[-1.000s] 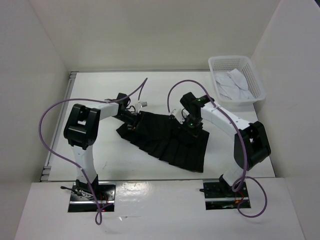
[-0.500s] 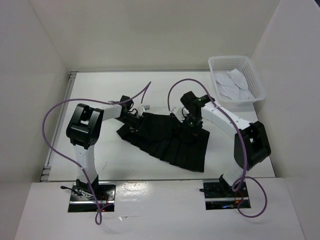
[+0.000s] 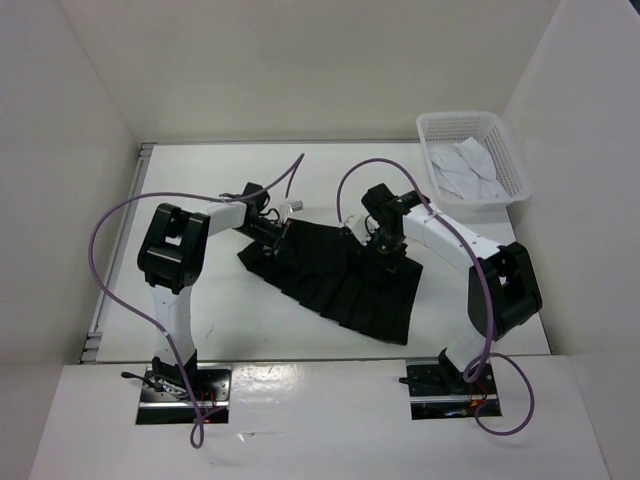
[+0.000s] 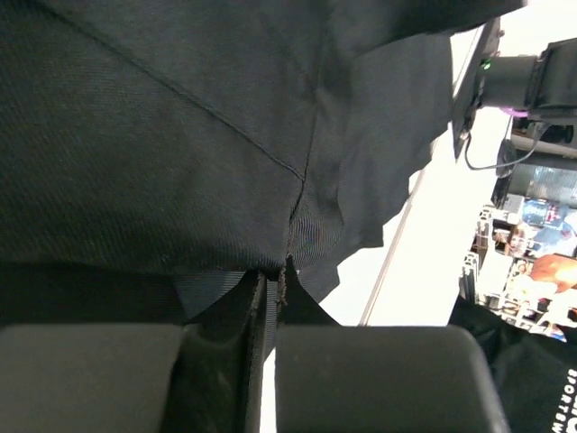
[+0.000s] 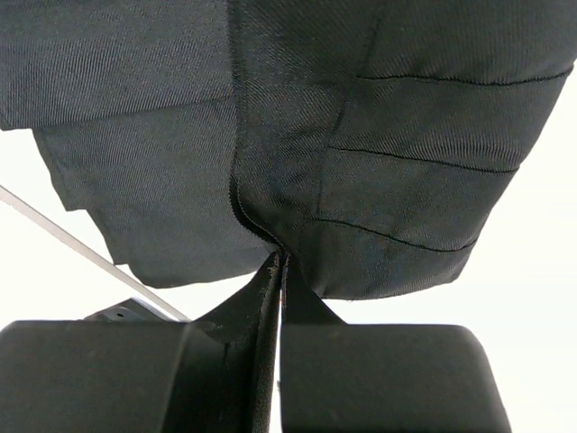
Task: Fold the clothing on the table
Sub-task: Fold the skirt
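Gripping the skirt (image 4: 180,135), left claw (image 4: 270,311) hides its pinched edge.

Left arm (image 3: 172,300) rises from its base to a high elbow, forearm reaching right and away, left gripper (image 3: 272,232) angled down with jaws clamped on a fold at the skirt (image 3: 345,285) edge. Right arm (image 3: 468,250) goes up to an elbow on the right, forearm running left and away, wrist bent so the right gripper (image 3: 386,250) points down, jaws likewise pinched on cloth. Both wrist views: fingers (image 4: 90,379) pressed together, only fabric between.
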`<act>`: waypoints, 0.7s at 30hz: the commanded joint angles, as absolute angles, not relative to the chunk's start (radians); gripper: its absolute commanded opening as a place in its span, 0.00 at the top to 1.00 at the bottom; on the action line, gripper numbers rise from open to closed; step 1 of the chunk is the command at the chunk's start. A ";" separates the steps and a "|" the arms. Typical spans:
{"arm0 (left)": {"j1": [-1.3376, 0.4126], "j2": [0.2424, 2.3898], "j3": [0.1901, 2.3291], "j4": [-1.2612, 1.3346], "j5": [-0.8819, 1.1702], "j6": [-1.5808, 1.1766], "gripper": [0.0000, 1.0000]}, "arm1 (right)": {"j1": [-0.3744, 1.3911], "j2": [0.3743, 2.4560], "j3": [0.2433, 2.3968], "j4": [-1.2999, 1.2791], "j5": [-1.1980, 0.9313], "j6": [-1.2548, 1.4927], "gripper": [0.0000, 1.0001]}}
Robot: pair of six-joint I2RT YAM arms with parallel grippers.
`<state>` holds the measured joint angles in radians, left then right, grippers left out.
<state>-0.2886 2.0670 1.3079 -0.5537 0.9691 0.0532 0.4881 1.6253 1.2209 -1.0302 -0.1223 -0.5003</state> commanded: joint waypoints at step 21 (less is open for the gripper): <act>-0.110 2.212 1.910 -0.994 0.922 0.360 1.00 | 0.453 1.534 1.296 -1.085 -0.071 -0.555 1.00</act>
